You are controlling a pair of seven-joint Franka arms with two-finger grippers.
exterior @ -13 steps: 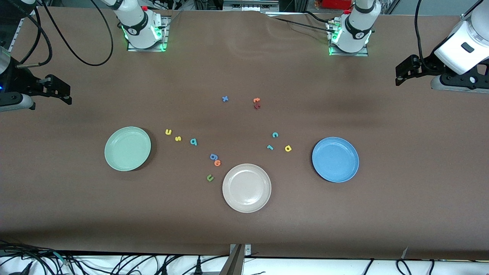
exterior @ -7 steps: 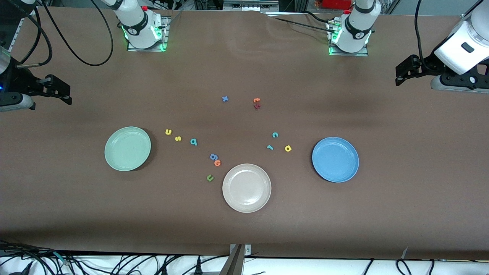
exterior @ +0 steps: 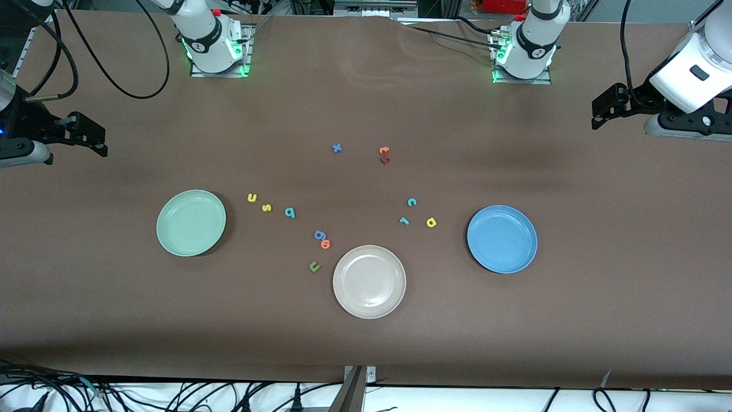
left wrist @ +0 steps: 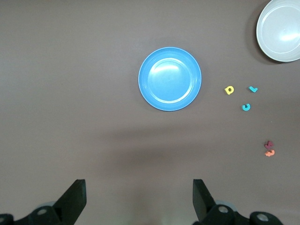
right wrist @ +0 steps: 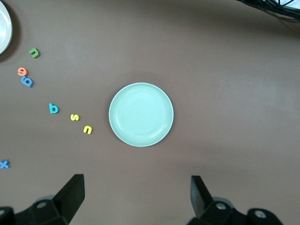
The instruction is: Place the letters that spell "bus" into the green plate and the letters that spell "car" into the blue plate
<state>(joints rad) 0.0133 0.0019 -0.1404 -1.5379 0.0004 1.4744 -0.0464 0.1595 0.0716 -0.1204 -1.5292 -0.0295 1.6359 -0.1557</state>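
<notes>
The green plate (exterior: 191, 222) lies toward the right arm's end of the table. Beside it are the yellow u (exterior: 252, 198), yellow s (exterior: 266, 208) and teal b (exterior: 290, 213). Toward the left arm's end, the blue plate (exterior: 502, 239) has the teal c (exterior: 412, 201), teal r (exterior: 404, 221) and yellow a (exterior: 431, 222) beside it. Both plates hold nothing. My right gripper (right wrist: 137, 194) hangs open high over bare table by the green plate (right wrist: 141, 114). My left gripper (left wrist: 138, 199) hangs open high over bare table by the blue plate (left wrist: 169, 78).
A beige plate (exterior: 369, 281) lies between the two plates, nearer the front camera. A blue g (exterior: 319, 234), an orange letter (exterior: 325, 244) and a green u (exterior: 314, 266) lie beside it. A blue x (exterior: 337, 148), orange t (exterior: 384, 150) and dark red letter (exterior: 384, 159) lie farther off.
</notes>
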